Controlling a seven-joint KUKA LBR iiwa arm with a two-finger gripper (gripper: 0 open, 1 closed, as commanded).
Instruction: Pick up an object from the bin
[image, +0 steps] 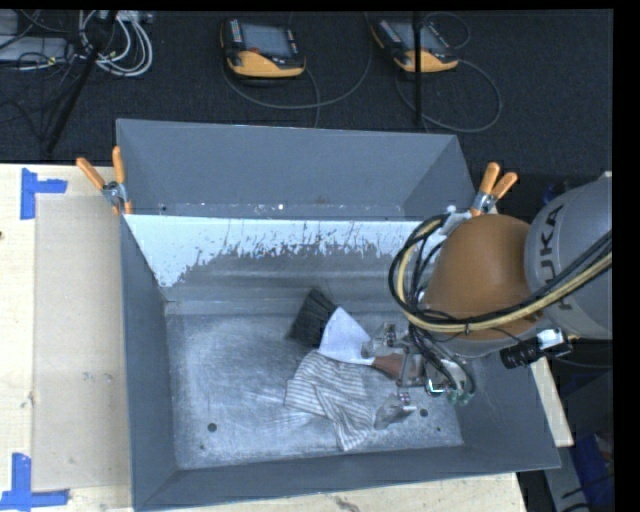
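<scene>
Gripper sits low at the right edge of a crumpled grey-striped white cloth, right of centre in the grey metal bin. Grip state: can't tell. A brush with black bristles and a white band lies just behind.

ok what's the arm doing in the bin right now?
The KUKA arm reaches into the grey bin from the right. Its hand is down near the floor at the right edge of a crumpled striped cloth. A brush with a white band and black bristles lies just behind the cloth, toward the back wall. Nothing looks lifted, and the view does not show whether the hand has hold of the cloth.
</scene>
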